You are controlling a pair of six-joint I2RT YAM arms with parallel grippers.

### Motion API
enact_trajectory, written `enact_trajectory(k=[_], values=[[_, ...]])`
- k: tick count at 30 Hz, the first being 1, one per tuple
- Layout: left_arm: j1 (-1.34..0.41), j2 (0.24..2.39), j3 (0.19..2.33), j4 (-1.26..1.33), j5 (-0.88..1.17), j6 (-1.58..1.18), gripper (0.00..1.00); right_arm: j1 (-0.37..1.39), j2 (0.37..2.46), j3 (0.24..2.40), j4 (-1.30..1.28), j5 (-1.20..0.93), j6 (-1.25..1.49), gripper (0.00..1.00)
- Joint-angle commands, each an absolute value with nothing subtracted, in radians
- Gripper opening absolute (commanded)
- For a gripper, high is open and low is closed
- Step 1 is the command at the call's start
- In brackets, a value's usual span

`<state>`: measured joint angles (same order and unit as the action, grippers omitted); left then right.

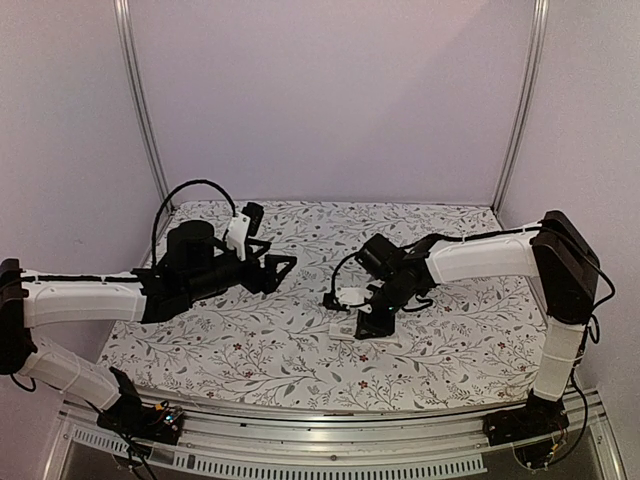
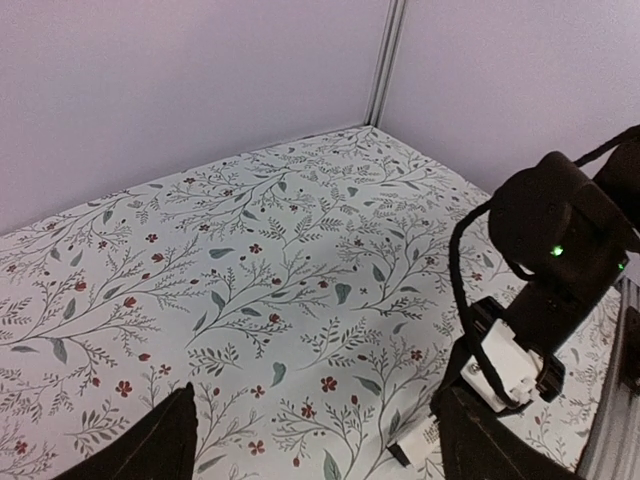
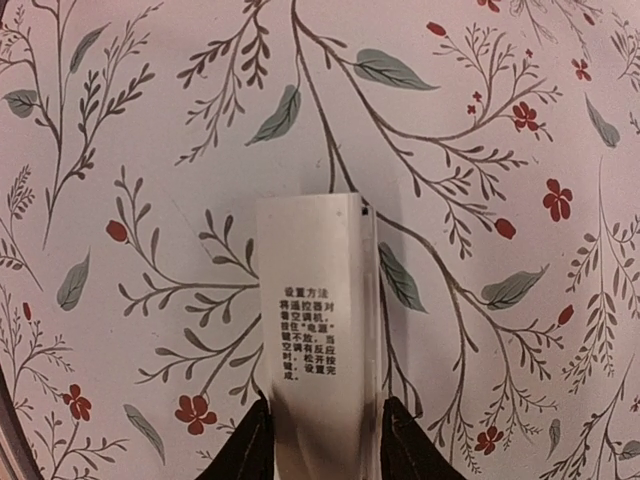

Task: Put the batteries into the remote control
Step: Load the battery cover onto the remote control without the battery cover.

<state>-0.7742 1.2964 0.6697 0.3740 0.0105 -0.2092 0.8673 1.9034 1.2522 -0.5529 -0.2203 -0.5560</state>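
Note:
The remote control (image 3: 318, 320) is a slim white bar with printed text on its back, lying on the floral cloth and seen from straight above in the right wrist view. My right gripper (image 3: 322, 440) stands over its near part, one black finger (image 3: 245, 450) pressed against each long edge. From above, the remote control (image 1: 343, 328) lies mid-table under that right gripper (image 1: 372, 322). My left gripper (image 1: 285, 265) hangs above the cloth to the left, apart from it, with open jaws and nothing between its fingers (image 2: 165, 440). An end of the remote control (image 2: 418, 438) shows there. The batteries are out of view.
The floral cloth (image 1: 250, 350) covers the whole table, walled by pale panels at the back and sides. A metal rail (image 1: 330, 425) runs along the near edge. The right arm's black cable (image 2: 458, 290) loops beside its wrist.

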Motion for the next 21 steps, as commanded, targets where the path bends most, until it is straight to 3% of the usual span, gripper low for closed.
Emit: enact_trajectory(k=[1,10,21], values=[[-0.767,1.309,0.680,0.353,0.014,-0.194,0.83,0.861,1.923,1.273,-0.559,-0.219,-0.566,0.36],[-0.805,1.361,0.656,0.401,0.272,0.159,0.78,0.856,1.925,1.278,-0.554,-0.208,-0.577,0.36],[-0.822,1.606,0.713,0.410,0.545,0.458,0.90,0.853,1.907,1.288,-0.558,-0.236,-0.597,0.41]])
